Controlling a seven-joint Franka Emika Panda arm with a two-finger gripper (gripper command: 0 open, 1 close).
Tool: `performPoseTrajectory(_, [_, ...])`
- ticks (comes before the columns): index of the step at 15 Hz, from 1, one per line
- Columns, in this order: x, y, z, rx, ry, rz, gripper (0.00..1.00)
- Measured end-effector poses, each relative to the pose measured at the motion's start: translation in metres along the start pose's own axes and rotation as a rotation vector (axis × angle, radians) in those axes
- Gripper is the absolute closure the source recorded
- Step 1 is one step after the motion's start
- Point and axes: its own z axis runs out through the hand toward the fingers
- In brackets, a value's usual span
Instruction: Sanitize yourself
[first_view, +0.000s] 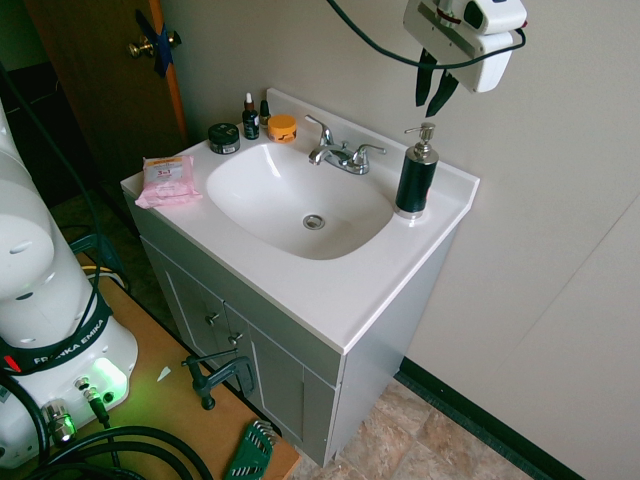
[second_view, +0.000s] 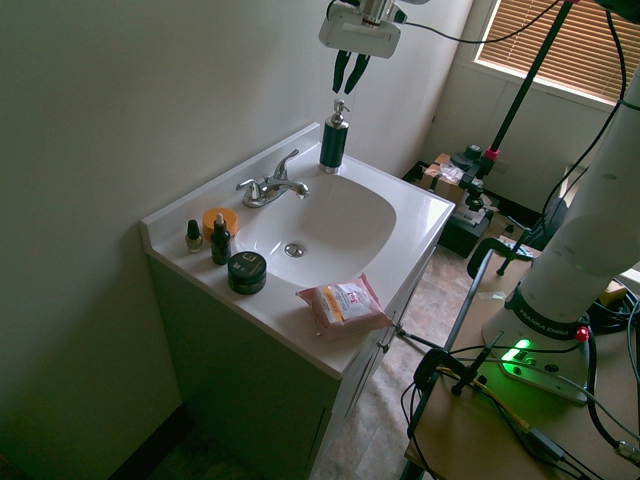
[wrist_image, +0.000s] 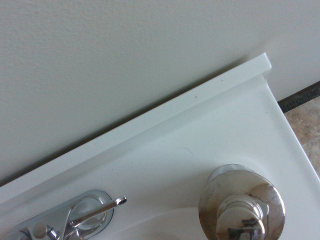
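My white arm ends in a boxy white gripper (first_view: 432, 92) (second_view: 348, 78) that hangs in the air close to the wall. It is straight above the dark pump bottle (first_view: 416, 180) (second_view: 332, 145) at the vanity's back corner. Its two dark pointed fingers point down with a narrow gap between them and nothing in it. The tips stand a little above the bottle's silver pump head (first_view: 423, 133) (second_view: 340, 107) and do not touch it. The wrist view looks down on that silver pump top (wrist_image: 242, 202).
A white sink (first_view: 240, 215) (second_view: 385, 225) fills the vanity top, with a chrome faucet (first_view: 340, 153) (second_view: 270, 185) (wrist_image: 75, 220) at its back. A pink wipes pack (first_view: 167, 180) (second_view: 342, 305), a black jar (first_view: 223, 138) (second_view: 247, 271), an orange jar (first_view: 282, 127) and small dropper bottles (first_view: 250, 118) stand at the other end.
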Motion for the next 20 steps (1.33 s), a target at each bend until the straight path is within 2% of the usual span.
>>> performPoseTrajectory(20, [0.014,0.006,0.03,-0.03,-0.003,0.021,1.0])
